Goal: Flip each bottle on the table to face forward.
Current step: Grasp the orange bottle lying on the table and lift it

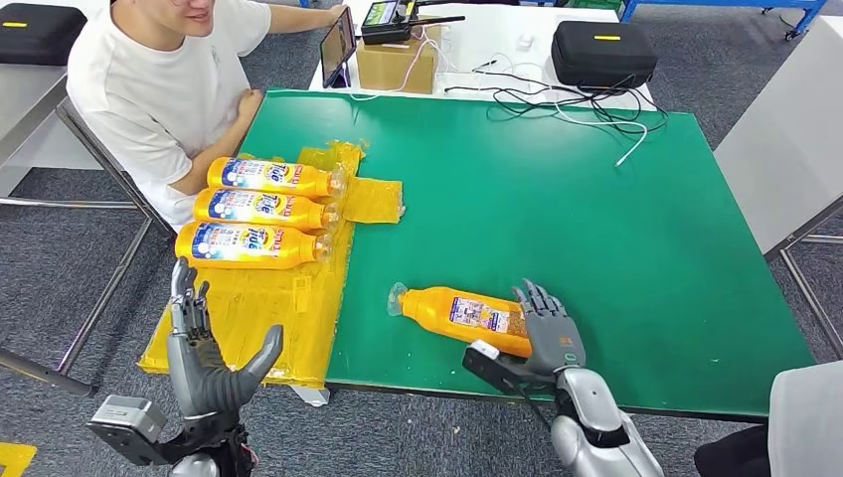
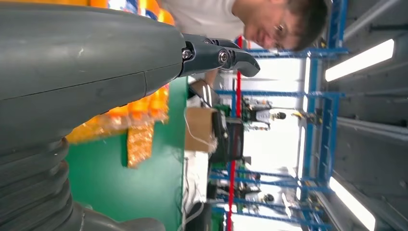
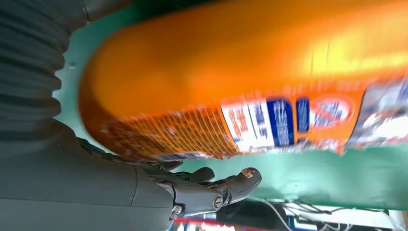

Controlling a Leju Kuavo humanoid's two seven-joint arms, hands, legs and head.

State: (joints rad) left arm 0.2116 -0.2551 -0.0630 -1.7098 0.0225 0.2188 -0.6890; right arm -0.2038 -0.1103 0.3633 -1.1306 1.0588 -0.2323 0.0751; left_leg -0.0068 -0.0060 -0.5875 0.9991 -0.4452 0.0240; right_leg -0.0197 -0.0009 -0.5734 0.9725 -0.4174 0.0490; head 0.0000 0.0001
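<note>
Blurred label print on the lone bottle (image 3: 250, 91), its base perhaps behind the right hand (image 1: 553, 333).

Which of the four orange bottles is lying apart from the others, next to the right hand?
The bottle on the bare green mat, at the right hand; the other three lie in a row on the yellow sheet.

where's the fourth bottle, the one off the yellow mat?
Head view: the lone bottle lies on the green table, right of the yellow mat, its base at the right hand.
</note>
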